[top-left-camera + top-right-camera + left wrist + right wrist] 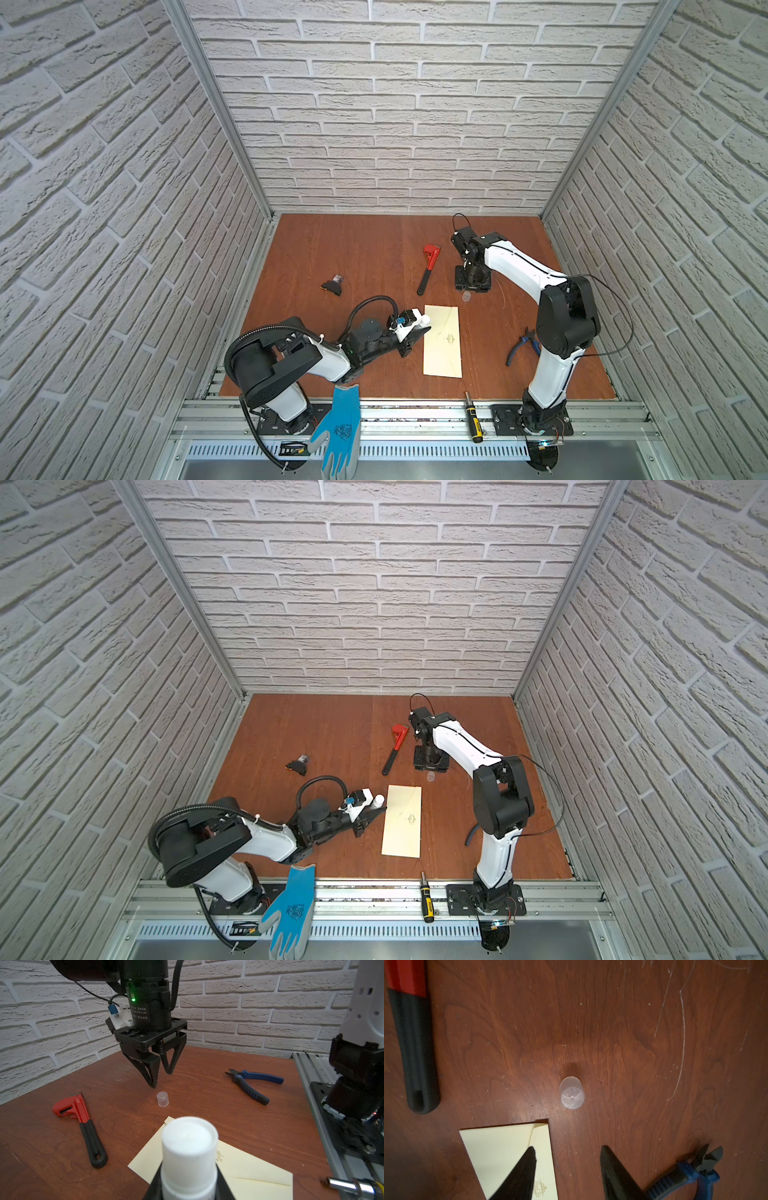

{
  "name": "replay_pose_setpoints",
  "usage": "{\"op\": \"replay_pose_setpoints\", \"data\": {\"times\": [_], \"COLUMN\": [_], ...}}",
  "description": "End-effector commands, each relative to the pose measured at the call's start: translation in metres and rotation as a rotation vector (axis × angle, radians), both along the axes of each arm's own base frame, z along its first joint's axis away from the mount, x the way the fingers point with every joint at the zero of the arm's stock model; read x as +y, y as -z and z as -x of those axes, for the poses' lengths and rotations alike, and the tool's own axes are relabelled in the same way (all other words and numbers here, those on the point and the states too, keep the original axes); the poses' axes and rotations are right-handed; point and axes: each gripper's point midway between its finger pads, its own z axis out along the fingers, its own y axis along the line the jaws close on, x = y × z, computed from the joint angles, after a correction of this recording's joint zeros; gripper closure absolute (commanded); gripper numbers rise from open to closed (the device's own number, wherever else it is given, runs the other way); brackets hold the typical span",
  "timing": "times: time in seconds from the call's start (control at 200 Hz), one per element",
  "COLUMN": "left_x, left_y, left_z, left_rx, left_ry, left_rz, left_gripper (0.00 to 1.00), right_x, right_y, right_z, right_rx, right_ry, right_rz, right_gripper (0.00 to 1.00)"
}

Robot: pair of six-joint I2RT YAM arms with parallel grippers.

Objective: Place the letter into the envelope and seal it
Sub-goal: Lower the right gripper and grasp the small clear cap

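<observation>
Left pincer (422, 325) beside flat cream envelope (443, 345)

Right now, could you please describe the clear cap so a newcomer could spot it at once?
On the brown table, find the cream envelope. Just beyond its far right corner stands the cap: tiny, translucent, upright, unlike the red wrench nearby.

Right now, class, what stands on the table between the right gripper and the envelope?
A small clear cap stands there, touching neither the envelope nor the right gripper; the left wrist view shows it.
</observation>
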Motion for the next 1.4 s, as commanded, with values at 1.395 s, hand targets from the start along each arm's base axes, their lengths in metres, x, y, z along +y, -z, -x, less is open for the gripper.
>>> {"op": "replay_pose_setpoints", "data": {"times": [1.395], "left_x": [0.002], "left_y": [-0.014], "left_z": [0.0], "left_rx": [-0.045], "left_ry": [-0.005], "left_rz": [0.053], "left_gripper": [1.0], "right_x": [-0.009], "right_y": [0.048], "right_z": [-0.018], "right_rx": [0.079], "right_ry": [0.052], "right_rz": [-0.077], "right_gripper": [0.67]}}
